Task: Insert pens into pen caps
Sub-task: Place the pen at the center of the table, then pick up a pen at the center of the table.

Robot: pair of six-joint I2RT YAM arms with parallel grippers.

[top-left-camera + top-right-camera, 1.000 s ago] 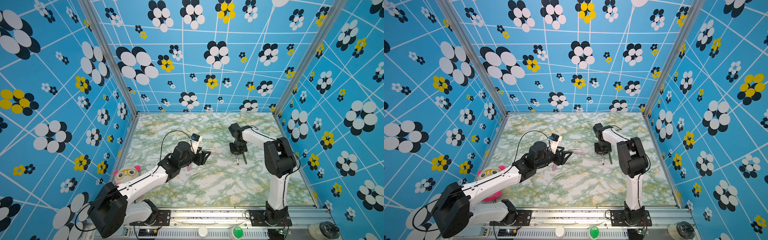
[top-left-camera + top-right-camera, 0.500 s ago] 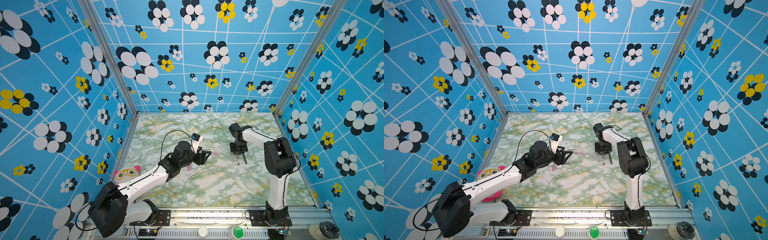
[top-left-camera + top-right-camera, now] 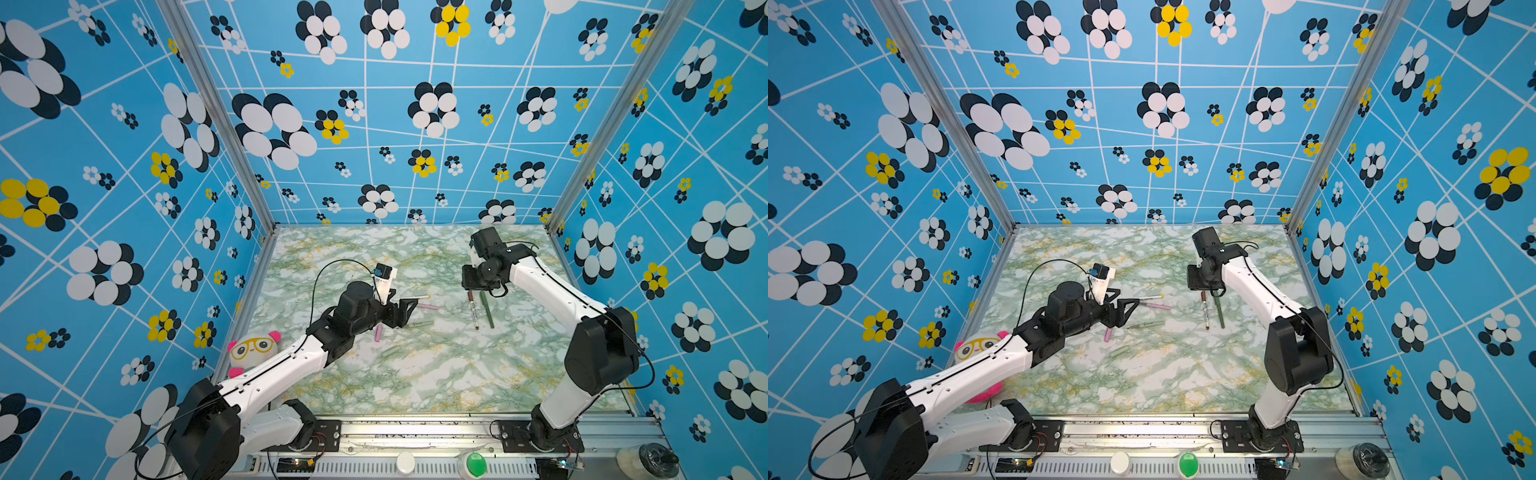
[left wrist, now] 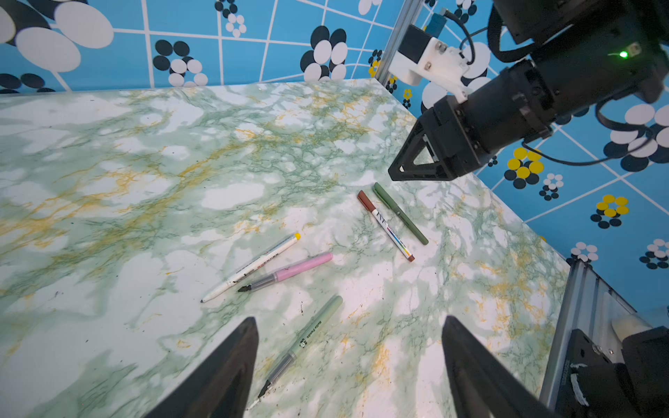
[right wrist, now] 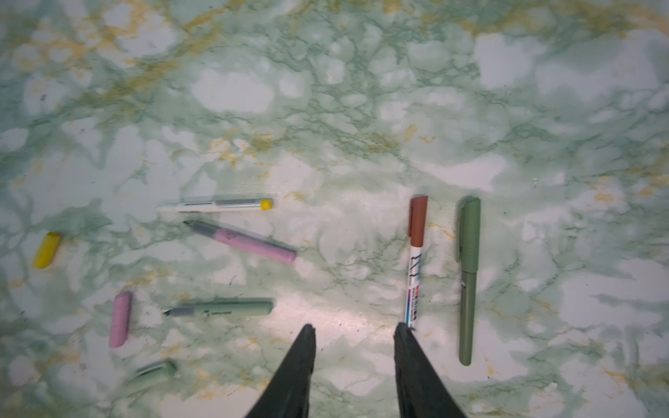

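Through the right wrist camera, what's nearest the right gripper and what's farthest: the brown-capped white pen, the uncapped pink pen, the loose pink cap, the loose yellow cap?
1. Brown-capped white pen: by a fingertip of the right gripper.
2. Uncapped pink pen: beside the yellow-ended white pen.
3. Loose pink cap: past the pale grey-green pen.
4. Loose yellow cap: farthest, lying alone.

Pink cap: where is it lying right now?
In both top views the pink cap lies flat on the table, left of centre, just off the tip of the pale grey-green pen.
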